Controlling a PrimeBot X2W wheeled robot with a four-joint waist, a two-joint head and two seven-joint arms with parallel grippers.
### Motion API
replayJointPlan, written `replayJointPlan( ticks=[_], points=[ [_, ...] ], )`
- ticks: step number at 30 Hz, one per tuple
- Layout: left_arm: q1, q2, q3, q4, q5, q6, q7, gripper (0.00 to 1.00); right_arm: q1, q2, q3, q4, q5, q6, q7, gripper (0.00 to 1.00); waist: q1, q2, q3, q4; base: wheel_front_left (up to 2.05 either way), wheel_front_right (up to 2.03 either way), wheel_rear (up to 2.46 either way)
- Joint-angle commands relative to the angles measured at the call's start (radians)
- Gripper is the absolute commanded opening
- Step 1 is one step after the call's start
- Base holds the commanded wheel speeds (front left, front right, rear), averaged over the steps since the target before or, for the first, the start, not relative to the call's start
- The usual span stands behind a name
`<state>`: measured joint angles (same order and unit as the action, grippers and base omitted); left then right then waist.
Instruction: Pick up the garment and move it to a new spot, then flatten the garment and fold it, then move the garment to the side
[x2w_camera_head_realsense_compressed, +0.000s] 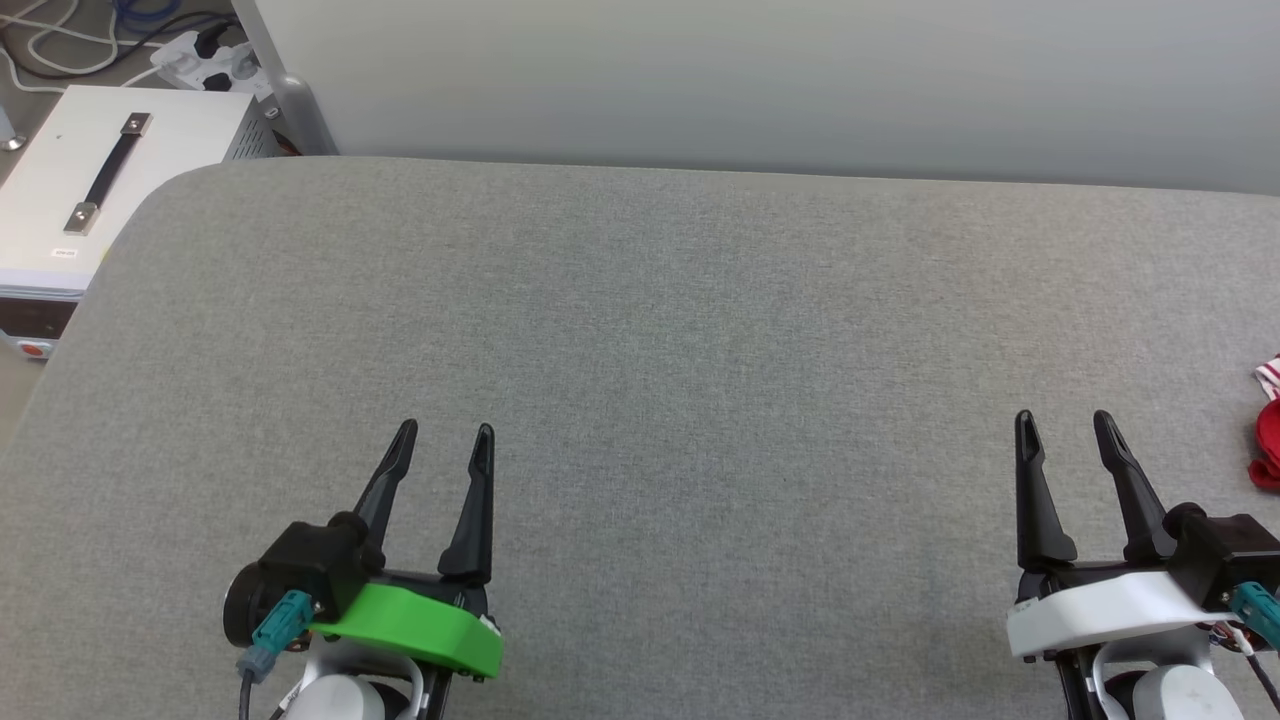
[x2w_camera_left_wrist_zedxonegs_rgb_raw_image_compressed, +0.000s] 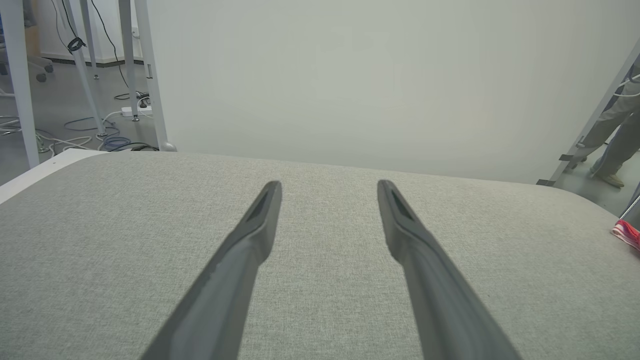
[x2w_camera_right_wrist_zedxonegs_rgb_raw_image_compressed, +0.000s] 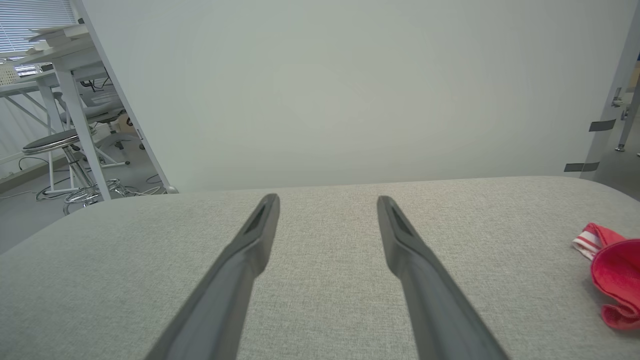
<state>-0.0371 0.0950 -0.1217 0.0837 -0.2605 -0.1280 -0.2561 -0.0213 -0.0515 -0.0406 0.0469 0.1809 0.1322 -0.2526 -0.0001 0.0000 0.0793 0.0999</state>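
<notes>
A bit of the red garment (x2w_camera_head_realsense_compressed: 1268, 430) with red-white striped trim pokes in at the right edge of the head view, lying on the grey cloth table (x2w_camera_head_realsense_compressed: 660, 340). The right wrist view shows the garment (x2w_camera_right_wrist_zedxonegs_rgb_raw_image_compressed: 614, 272) at its far right, crumpled; the left wrist view catches a sliver of the garment (x2w_camera_left_wrist_zedxonegs_rgb_raw_image_compressed: 627, 234). My left gripper (x2w_camera_head_realsense_compressed: 445, 433) stands open at the lower left, empty. My right gripper (x2w_camera_head_realsense_compressed: 1064, 420) stands open at the lower right, a short way left of the garment and not touching it.
A white box with a black handle (x2w_camera_head_realsense_compressed: 90, 180) stands off the table's far left corner, with cables and a power strip (x2w_camera_head_realsense_compressed: 200, 55) behind it. A pale wall panel (x2w_camera_head_realsense_compressed: 760, 80) runs along the table's far edge. A person's legs (x2w_camera_left_wrist_zedxonegs_rgb_raw_image_compressed: 617, 135) stand beyond the right end.
</notes>
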Motion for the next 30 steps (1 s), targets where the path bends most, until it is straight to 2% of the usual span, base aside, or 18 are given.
replayJointPlan(
  ticks=[1, 2, 3, 30],
  points=[
    [0.010, -0.003, 0.002, -0.002, 0.009, -0.003, -0.006, 1.00, -0.001, 0.001, 0.001, -0.006, 0.008, -0.002, -0.009, 1.00, 0.0001, 0.0000, 0.000, 0.000, 0.00, 0.00, 0.00],
    [0.010, -0.003, 0.001, -0.002, 0.008, -0.003, -0.006, 1.00, -0.001, 0.001, 0.001, -0.006, 0.008, -0.002, -0.009, 1.00, 0.0001, 0.0000, 0.001, -0.001, 0.00, 0.00, 0.00],
    [0.010, -0.003, -0.001, -0.003, 0.005, -0.003, -0.006, 0.00, -0.001, 0.001, 0.001, -0.006, 0.009, -0.002, -0.009, 0.00, 0.0001, 0.0000, 0.001, -0.001, 0.00, 0.00, 0.00],
    [0.007, -0.008, 0.022, -0.015, 0.047, 0.024, 0.049, 0.00, 0.004, 0.000, 0.007, -0.008, -0.034, 0.000, 0.048, 0.00, 0.0001, 0.0000, -0.014, -0.020, 0.00, 0.00, 0.00]
  ],
)
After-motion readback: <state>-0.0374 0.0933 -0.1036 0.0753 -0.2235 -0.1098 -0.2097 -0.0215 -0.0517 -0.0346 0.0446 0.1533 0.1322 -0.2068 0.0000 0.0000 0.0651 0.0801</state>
